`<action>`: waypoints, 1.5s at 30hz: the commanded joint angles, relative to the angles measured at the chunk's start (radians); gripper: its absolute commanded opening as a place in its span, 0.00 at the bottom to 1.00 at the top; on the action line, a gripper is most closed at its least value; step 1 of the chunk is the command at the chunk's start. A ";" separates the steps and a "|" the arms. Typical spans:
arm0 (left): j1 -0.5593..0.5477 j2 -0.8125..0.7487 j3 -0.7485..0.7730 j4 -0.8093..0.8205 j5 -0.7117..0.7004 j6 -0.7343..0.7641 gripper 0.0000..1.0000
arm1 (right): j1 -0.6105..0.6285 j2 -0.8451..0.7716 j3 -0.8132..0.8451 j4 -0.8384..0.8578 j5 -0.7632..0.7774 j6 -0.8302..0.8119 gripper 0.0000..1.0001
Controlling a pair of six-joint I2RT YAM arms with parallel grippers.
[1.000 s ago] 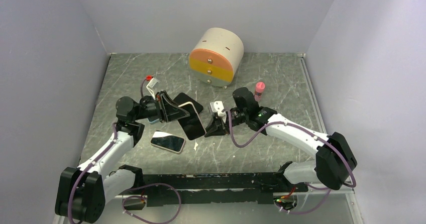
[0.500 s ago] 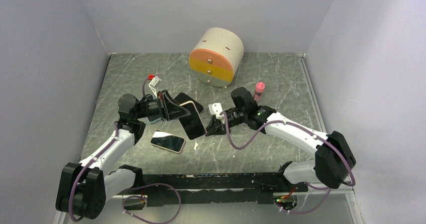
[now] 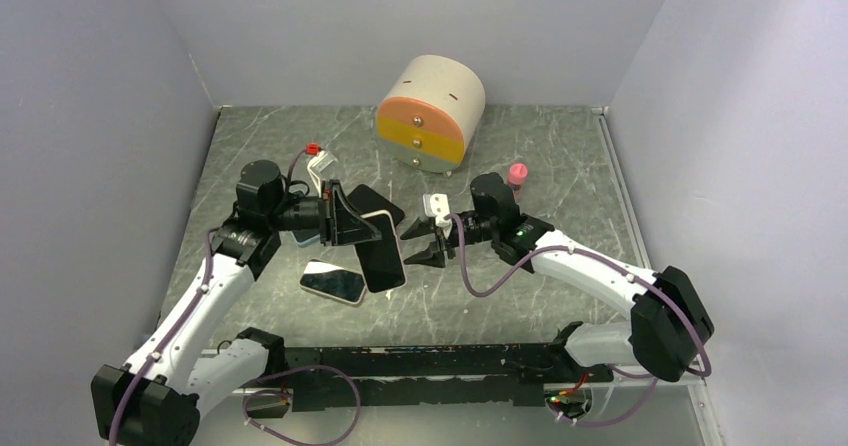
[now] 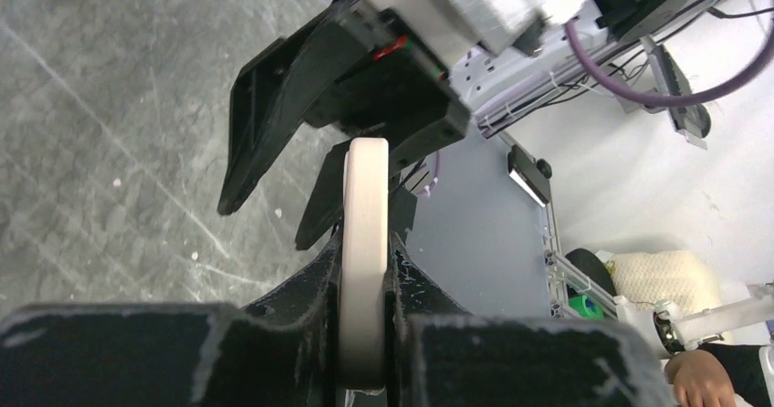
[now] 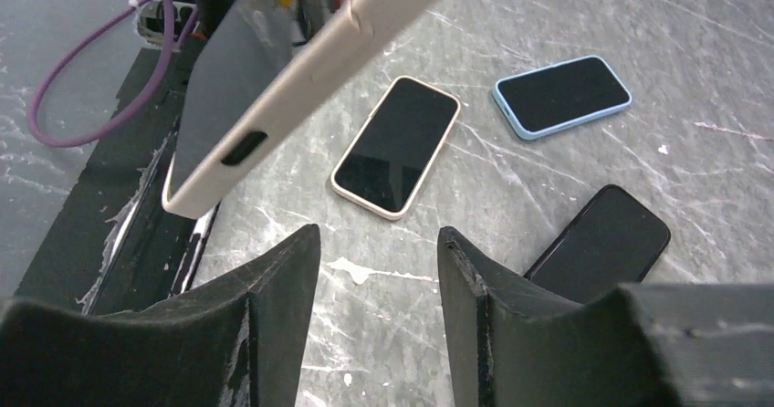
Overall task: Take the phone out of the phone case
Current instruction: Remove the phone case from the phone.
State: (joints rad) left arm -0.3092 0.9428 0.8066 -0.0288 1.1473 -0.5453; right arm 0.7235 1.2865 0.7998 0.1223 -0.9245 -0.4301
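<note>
Left gripper (image 3: 348, 224) tight on the cream-cased phone (image 3: 382, 258), aloft — right gripper (image 3: 419, 244) just beside it, jaws apart.

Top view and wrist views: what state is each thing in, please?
Left end effector, shut on the held phone.
Held phone, in its cream case, tilted in the air.
Right end effector, open, empty.
Cream phone, flat, screen up.
Blue phone, flat, screen up.
Black phone, flat.
Drawer box, drawers shut.

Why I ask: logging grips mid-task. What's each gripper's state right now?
Left gripper: jaws shut on the cased phone.
Right gripper: jaws open, holding nothing.
</note>
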 commanded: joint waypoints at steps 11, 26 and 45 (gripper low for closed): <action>0.002 -0.073 0.051 -0.105 -0.121 0.150 0.02 | 0.019 -0.062 -0.050 0.098 -0.069 0.116 0.67; 0.003 -0.111 -0.007 0.056 -0.164 0.106 0.03 | 0.041 -0.013 -0.034 0.204 -0.105 0.242 0.60; 0.049 0.017 0.063 0.145 -0.062 0.080 0.03 | -0.043 0.060 0.086 0.027 -0.165 0.057 0.18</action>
State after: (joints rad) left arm -0.2935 0.9253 0.7990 0.0143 1.0256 -0.4274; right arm 0.7155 1.3342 0.8177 0.1505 -1.0420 -0.3027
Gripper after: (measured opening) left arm 0.174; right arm 0.266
